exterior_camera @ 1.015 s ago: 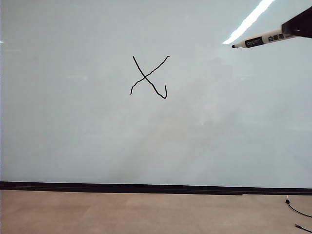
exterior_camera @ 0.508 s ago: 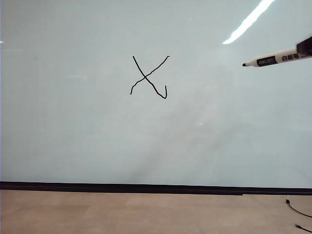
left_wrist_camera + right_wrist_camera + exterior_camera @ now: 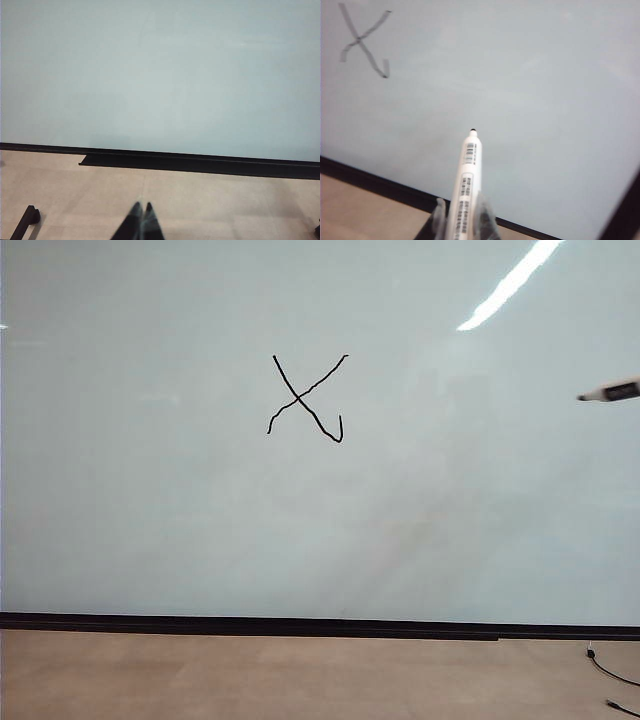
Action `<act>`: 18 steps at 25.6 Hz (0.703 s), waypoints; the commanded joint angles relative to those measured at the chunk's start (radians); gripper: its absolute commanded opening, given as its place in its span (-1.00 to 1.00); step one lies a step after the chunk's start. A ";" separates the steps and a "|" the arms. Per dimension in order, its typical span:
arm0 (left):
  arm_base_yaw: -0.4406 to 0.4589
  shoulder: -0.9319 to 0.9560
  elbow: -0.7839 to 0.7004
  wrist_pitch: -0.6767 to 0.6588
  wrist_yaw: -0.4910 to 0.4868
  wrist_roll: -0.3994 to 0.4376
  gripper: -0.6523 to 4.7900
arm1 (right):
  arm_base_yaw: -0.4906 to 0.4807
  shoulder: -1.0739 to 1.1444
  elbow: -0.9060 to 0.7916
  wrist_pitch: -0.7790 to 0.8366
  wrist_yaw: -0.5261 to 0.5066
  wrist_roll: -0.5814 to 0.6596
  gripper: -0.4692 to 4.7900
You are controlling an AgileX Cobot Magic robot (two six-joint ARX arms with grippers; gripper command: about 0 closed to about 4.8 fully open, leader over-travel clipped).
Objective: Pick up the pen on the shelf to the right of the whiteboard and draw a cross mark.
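Note:
The whiteboard (image 3: pixel 200 540) fills most of the exterior view, with a black cross mark (image 3: pixel 306 400) drawn on its upper middle. Only the black tip end of the pen (image 3: pixel 610 393) shows at the right edge there, clear of the mark. In the right wrist view my right gripper (image 3: pixel 461 212) is shut on the pen (image 3: pixel 468 175), whose tip points at the whiteboard (image 3: pixel 545 100) away from the cross mark (image 3: pixel 364 40). My left gripper (image 3: pixel 142 206) is shut and empty, low over the floor in front of the whiteboard (image 3: pixel 160 75). The shelf cannot be made out.
A black strip (image 3: pixel 300 624) runs along the board's bottom edge above the tan floor (image 3: pixel 250 680). Black cables (image 3: pixel 612 680) lie on the floor at the lower right. A black frame piece (image 3: pixel 25 222) shows beside the left gripper.
The right gripper with the pen has moved right and down, away from the cross mark, until only the pen's tip shows at the exterior view's right edge. The left arm stayed still.

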 commanded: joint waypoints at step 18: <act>0.000 0.000 0.003 0.009 0.003 0.005 -0.78 | -0.349 0.000 0.003 -0.019 -0.082 0.053 -0.84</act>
